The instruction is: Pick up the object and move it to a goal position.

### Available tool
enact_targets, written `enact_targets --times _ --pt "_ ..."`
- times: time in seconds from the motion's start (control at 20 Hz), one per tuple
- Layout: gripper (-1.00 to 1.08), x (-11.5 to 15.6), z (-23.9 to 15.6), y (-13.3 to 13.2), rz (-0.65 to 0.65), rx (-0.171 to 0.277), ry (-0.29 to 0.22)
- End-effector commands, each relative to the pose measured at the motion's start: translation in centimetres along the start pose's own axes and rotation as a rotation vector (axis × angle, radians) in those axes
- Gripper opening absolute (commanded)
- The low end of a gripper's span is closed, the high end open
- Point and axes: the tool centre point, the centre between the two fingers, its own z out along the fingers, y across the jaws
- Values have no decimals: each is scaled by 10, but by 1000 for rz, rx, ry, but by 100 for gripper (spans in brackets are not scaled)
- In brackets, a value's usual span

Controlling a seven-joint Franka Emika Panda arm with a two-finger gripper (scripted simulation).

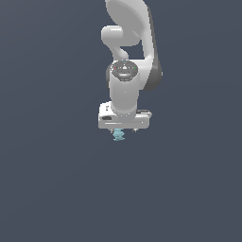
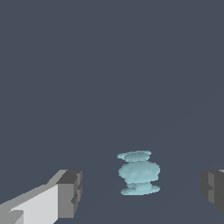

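The object (image 2: 138,173) sits between the gripper's (image 2: 142,192) 2 spread fingers (image 2: 70,192), touching neither, directly under the arm (image 1: 125,90).

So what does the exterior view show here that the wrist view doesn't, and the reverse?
Only the exterior view shows the arm, with its white bar directly above the object.

Only the wrist view shows the pincer open, its two grey fingers set wide apart with the object between them and clear gaps on both sides, touching neither.

Both show the same small turquoise lumpy object on a plain dark floor, not yet gripped.
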Motion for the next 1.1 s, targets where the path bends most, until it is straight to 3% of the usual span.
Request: enact_targets --times 0.0,0.45,1.05 --pt "100 0 0 0 0 0 0" --pt "100 15 -19 13 60 22 47" --pt "100 -1 5 16 17 12 41"
